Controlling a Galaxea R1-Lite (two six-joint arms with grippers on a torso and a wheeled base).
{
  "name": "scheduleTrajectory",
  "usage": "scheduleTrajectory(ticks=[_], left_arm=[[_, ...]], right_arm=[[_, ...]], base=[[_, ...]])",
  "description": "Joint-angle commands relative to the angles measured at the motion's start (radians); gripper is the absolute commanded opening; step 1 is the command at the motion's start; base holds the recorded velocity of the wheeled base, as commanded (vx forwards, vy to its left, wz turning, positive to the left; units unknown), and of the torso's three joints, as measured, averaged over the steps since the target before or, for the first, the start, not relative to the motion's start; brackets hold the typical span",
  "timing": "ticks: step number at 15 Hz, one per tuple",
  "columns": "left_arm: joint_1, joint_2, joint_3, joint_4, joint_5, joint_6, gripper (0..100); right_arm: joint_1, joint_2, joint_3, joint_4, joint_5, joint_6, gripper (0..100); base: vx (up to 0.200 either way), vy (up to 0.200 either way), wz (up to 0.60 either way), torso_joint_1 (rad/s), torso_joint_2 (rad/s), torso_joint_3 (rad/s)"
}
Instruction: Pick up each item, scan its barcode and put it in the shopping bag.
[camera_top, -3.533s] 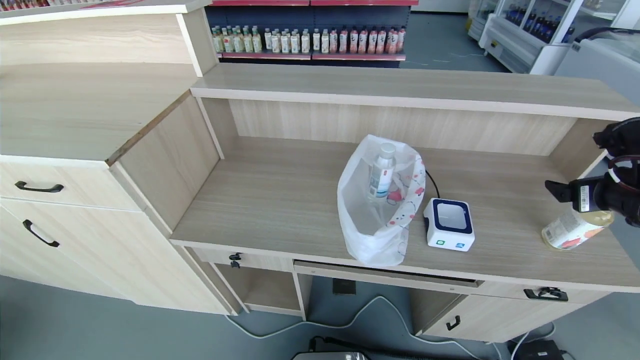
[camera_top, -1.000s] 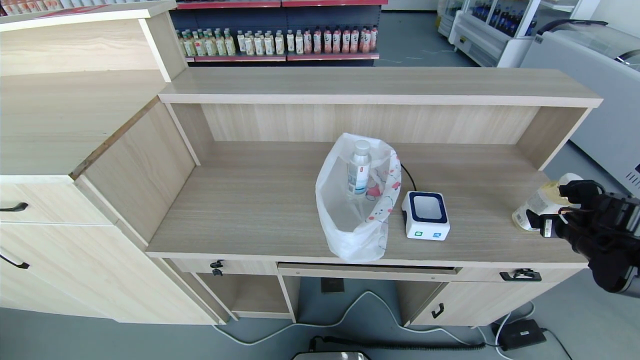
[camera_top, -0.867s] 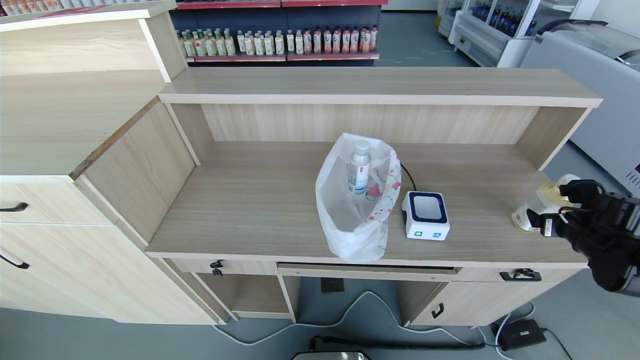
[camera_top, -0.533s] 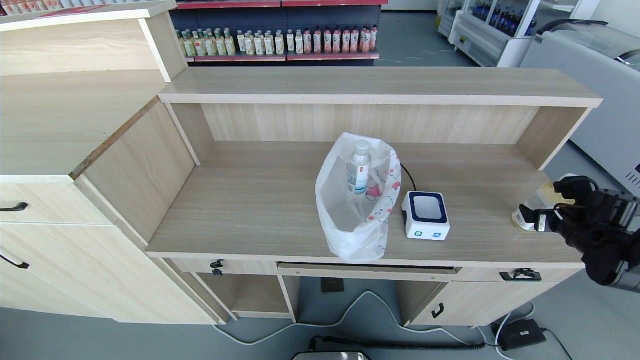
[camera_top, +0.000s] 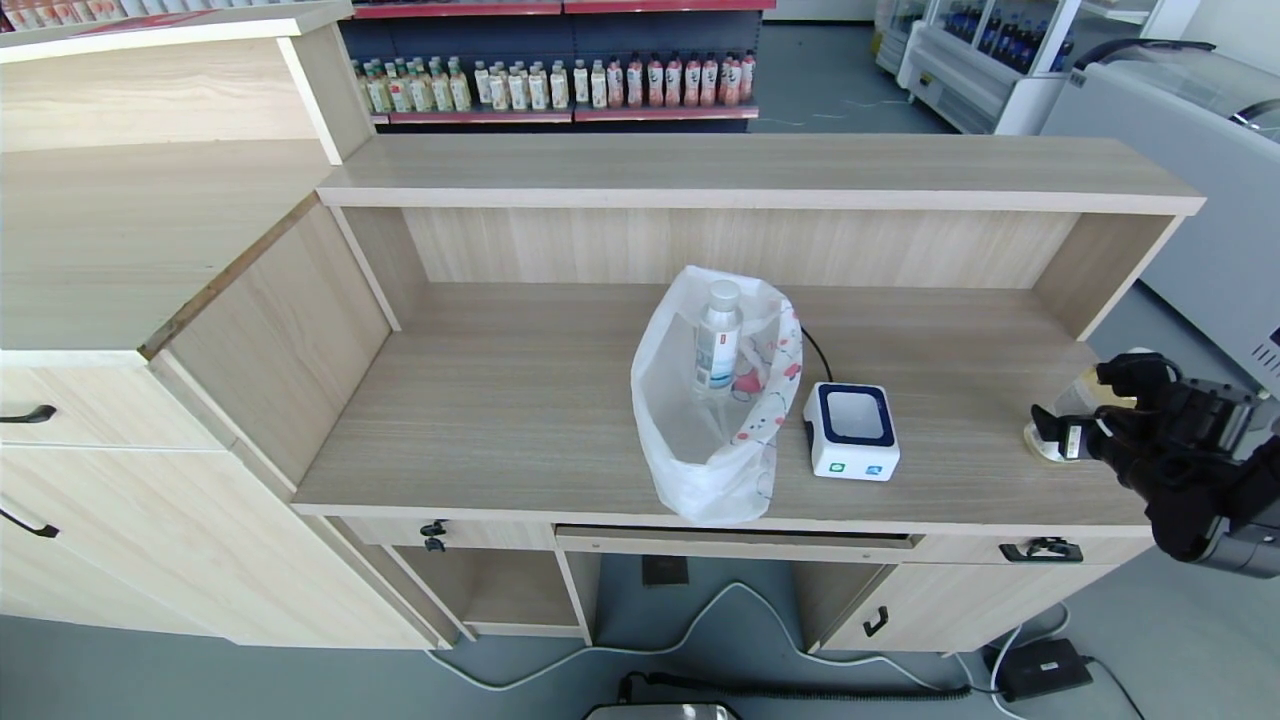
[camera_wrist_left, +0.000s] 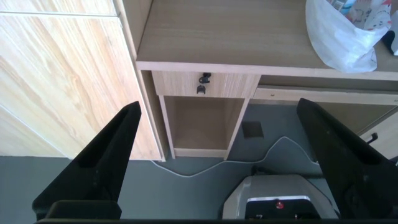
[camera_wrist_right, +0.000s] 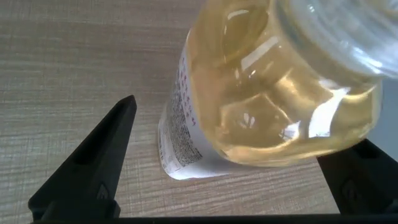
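Bottle of yellow drink at the counter's right end, near the front edge.
Right gripper straddles it with its 2 fingers apart, wood showing between one finger and the white label, whose print is too small to read. Scanner sits well apart toward the middle, and the shopping bag is just beside it with 1 clear bottle upright inside. Left gripper hangs high before the counter, fingers spread wide.
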Motion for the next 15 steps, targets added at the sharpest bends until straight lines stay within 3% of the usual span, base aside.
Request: scheduleTrajectory(ticks=[1,8,9,15], left_arm=[[0.000,0.000,0.000,0.000,0.000,0.000,100],[-0.002,0.000,0.000,0.000,0.000,0.000,100],[-0.002,0.000,0.000,0.000,0.000,0.000,100],[0.000,0.000,0.000,0.000,0.000,0.000,100]], right_arm=[[0.001,0.039,-0.058,0.019,0.004,0.005,100],[0.001,0.092,-0.146,0.062,0.042,0.008,100],[0.001,0.092,-0.149,0.062,0.045,0.008,0],[0.001,0.086,-0.210,0.050,0.045,0.005,0]], base=[[0.000,0.000,0.00,0.000,0.00,0.000],[0.000,0.000,0.00,0.000,0.00,0.000],[0.000,0.000,0.00,0.000,0.00,0.000],[0.000,0.000,0.00,0.000,0.00,0.000]])
